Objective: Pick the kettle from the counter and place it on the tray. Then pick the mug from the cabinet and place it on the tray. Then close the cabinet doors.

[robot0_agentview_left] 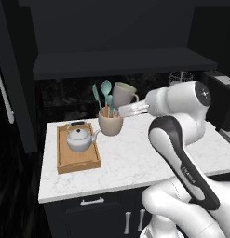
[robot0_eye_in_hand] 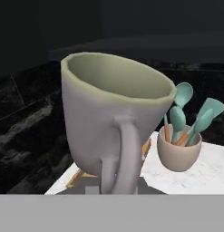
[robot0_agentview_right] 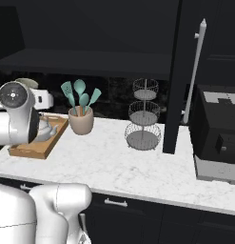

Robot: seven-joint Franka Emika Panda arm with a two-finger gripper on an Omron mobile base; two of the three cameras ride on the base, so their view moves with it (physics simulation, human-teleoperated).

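My gripper [robot0_agentview_left: 133,101] is shut on the handle of the grey-white mug [robot0_agentview_left: 122,94], which hangs in the air above the counter [robot0_agentview_left: 135,160], below the cabinet's dark shelf [robot0_agentview_left: 121,62]. In the hand view the mug [robot0_eye_in_hand: 109,118] is close up, its pale green inside showing and its handle facing the camera. The pale kettle [robot0_agentview_left: 79,139] sits in the wooden tray [robot0_agentview_left: 77,162] at the counter's left, down and to the left of the held mug. In the right base view the arm hides most of the kettle [robot0_agentview_right: 45,128] and part of the tray [robot0_agentview_right: 32,150]. Both cabinet doors [robot0_agentview_right: 184,71] stand open.
A tan utensil pot [robot0_agentview_left: 110,123] with teal spatulas stands just below the mug, right of the tray. A three-tier wire stand [robot0_agentview_right: 143,117] and a dark appliance [robot0_agentview_right: 219,133] sit further right. The left door's bar handle [robot0_agentview_left: 5,95] is at the far left.
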